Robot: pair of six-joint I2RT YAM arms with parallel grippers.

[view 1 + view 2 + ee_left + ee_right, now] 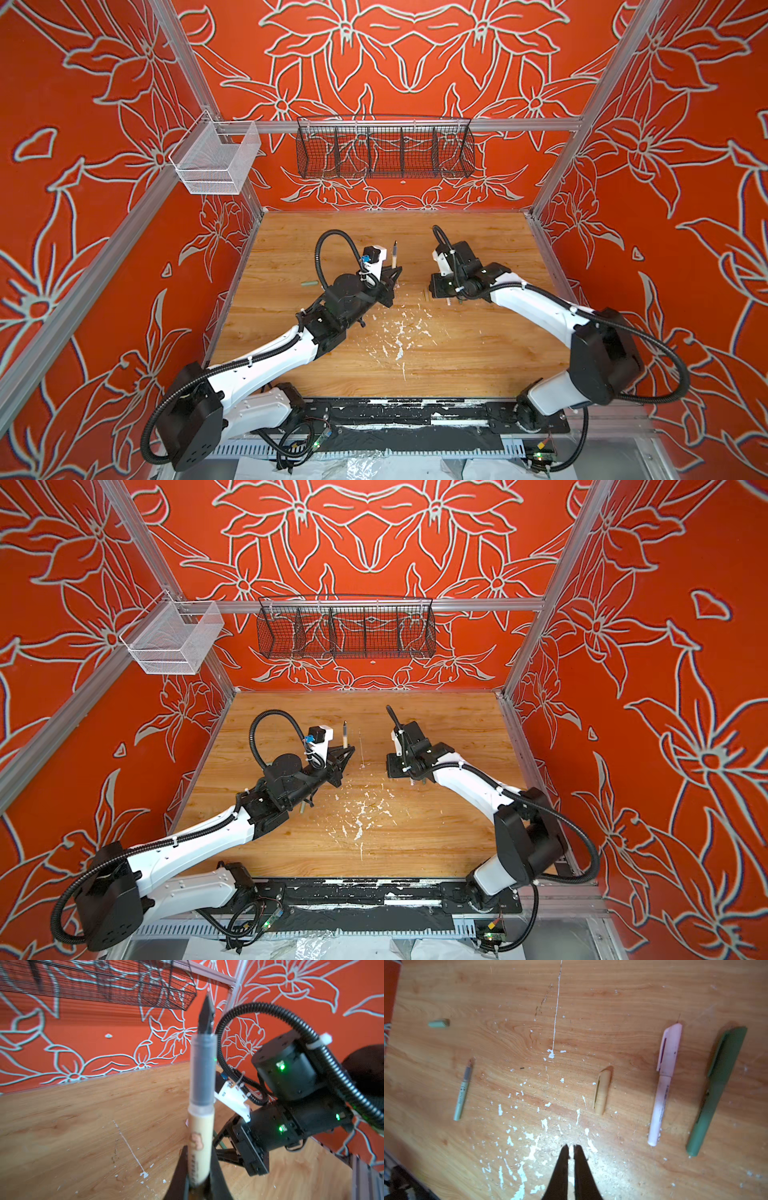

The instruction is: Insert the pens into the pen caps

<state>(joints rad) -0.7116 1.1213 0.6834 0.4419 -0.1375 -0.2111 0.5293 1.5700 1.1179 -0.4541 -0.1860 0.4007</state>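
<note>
The wooden surface [478,357] is stretching out under both arms. The left hand [198,1159] is clamping the tan pen [200,1126] by its lower barrel and holding it upright above the surface, dark tip pointing up. Both top views are showing it standing clear of the wood.

The right hand [571,1148] is pointing down at the surface with its fingers pinched almost together and nothing between them. It is hovering over the white flecks [529,1147].

To one side of that hand, the dark green pen [716,1093] is lying capped and farthest out, well apart from the fingertips. The pink pen [662,1093] is lying capped just beside it, on the hand's side. On the opposite side the pale green pen [463,1093] is lying uncapped, also well apart.

The tan cap [602,1093] is lying alone between the hand and the pink pen, nearest the fingertips but not touching them. The pale green cap [438,1023] is sitting beyond its pen, farthest off.
</note>
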